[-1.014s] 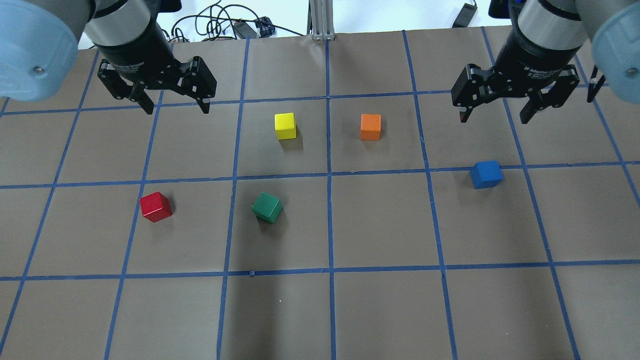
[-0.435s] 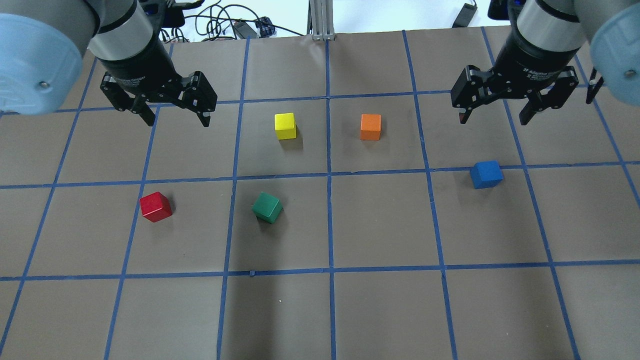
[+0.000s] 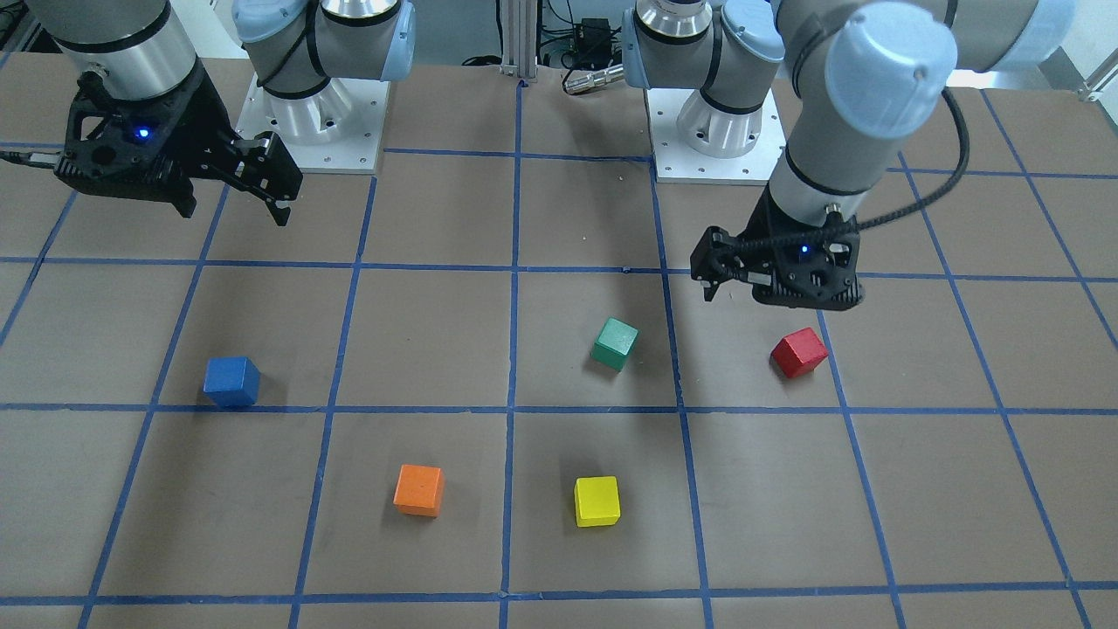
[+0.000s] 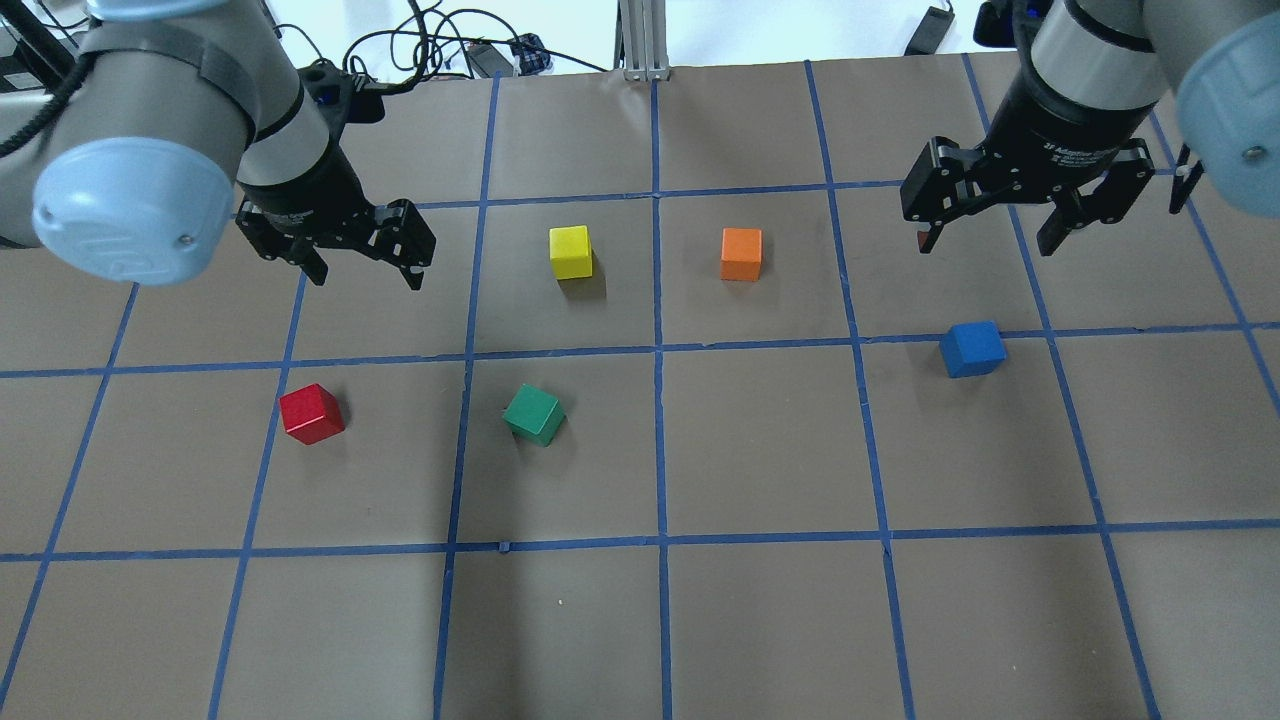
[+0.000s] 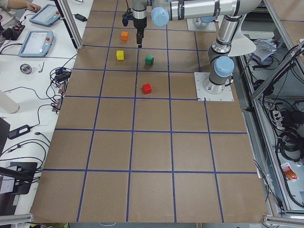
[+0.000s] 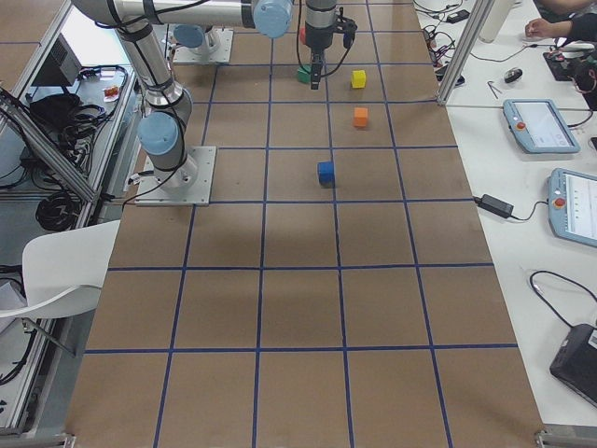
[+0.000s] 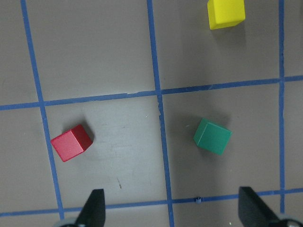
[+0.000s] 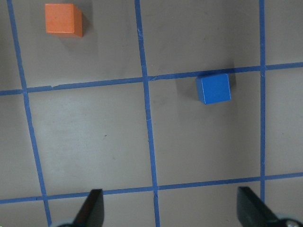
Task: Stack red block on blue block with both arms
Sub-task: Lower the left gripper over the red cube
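The red block (image 4: 311,413) sits on the brown table at the left, also in the left wrist view (image 7: 71,142), but at the right in the front view. My left gripper (image 4: 367,275) is open and empty, hovering beyond the red block and slightly to its right. The blue block (image 4: 972,348) sits on a blue tape line at the right, also in the right wrist view (image 8: 214,88), but at the left in the front view. My right gripper (image 4: 985,245) is open and empty, hovering beyond the blue block.
A green cube (image 4: 534,414) lies right of the red block. A yellow cube (image 4: 570,251) and an orange cube (image 4: 741,253) stand in the middle, farther back. Cables and a metal post (image 4: 640,40) lie past the table's far edge.
My left arm has moved nearer, toward the red block, with its gripper still open. My right gripper has hardly moved. No block has moved.
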Controlling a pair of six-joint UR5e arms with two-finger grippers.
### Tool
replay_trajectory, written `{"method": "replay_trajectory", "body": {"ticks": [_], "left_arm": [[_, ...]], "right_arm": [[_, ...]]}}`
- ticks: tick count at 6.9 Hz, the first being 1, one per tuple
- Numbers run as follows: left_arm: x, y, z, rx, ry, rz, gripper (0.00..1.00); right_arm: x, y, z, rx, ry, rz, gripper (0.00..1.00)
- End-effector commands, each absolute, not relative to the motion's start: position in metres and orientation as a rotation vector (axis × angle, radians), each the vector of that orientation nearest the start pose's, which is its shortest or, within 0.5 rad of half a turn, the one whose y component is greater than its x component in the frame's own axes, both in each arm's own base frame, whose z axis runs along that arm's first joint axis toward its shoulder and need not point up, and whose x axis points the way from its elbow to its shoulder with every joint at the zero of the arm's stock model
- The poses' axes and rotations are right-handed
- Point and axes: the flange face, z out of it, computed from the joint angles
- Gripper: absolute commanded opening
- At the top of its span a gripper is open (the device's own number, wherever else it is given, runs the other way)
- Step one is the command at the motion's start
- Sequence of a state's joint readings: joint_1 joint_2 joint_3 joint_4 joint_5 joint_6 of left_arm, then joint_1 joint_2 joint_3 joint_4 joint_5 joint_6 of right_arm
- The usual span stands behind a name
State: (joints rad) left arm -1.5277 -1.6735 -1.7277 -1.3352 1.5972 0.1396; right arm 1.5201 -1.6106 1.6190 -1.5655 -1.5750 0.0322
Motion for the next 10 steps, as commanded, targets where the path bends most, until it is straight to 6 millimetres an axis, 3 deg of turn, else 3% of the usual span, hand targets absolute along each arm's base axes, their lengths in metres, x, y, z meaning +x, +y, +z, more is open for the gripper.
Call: {"method": "replay_trajectory", "body": {"ticks": [1,3,4,6,8,10], "left_arm": [[-0.063,-0.531,0.306,0.189,3.110,0.022,1.00],[-0.013,-0.517,0.274,0.099,3.122,0.057,1.00],[0.000,-0.511,0.266,0.075,3.125,0.064,1.00],[0.006,-0.502,0.253,0.056,3.122,0.042,1.00],[0.027,-0.491,0.234,0.025,3.131,0.064,1.00],[0.029,-0.469,0.210,-0.001,3.144,0.122,1.00]], "right_arm": [[0.109,-0.479,0.483,0.130,3.143,0.022,1.00],[0.109,-0.479,0.482,0.128,3.143,0.024,1.00],[0.109,-0.479,0.482,0.130,3.143,0.027,1.00],[0.110,-0.478,0.481,0.128,3.143,0.029,1.00],[0.110,-0.478,0.478,0.128,3.143,0.039,1.00],[0.110,-0.478,0.478,0.128,3.143,0.039,1.00]]}}
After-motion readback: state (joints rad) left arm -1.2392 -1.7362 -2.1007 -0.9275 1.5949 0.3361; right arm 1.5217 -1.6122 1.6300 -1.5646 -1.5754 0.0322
